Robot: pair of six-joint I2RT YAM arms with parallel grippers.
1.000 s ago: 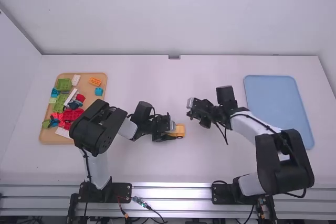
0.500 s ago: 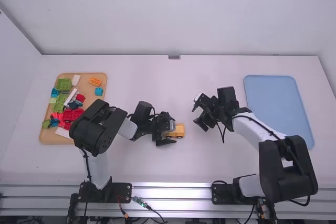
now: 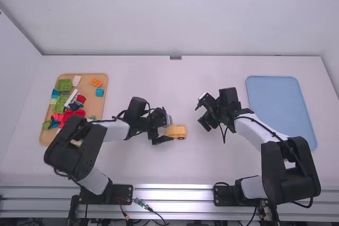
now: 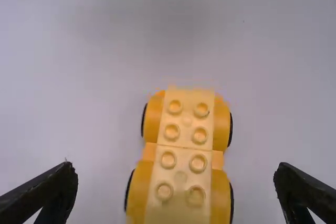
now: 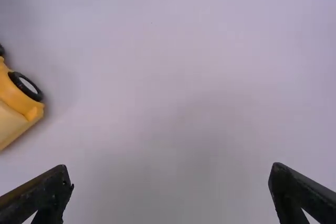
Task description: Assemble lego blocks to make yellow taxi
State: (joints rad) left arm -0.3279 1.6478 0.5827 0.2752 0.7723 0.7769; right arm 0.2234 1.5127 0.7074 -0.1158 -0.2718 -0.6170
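In the high view the yellow car [image 3: 176,132] stands on the table between the two arms. My left gripper [image 3: 165,130] is just left of it, open. From the left wrist, the car [image 4: 186,156] with studs on top and black wheels lies between the spread fingers of my left gripper [image 4: 176,182], touching neither. My right gripper [image 3: 200,114] is held to the right of the car, open; the right wrist view has part of the car [image 5: 18,100] at its edge, and nothing between the fingers of my right gripper [image 5: 170,179].
A tan tray [image 3: 104,80] at the left holds several loose blocks, among them an orange brick [image 3: 96,82], a blue brick [image 3: 99,92] and red pieces [image 3: 79,113]. At the right lies a blue tray [image 3: 280,109]. White table surface [image 3: 148,168] surrounds the car.
The left gripper has let go of the car and drawn back slightly to the left, its arm folding back. My right gripper has moved away to the right. The car has stayed in place.
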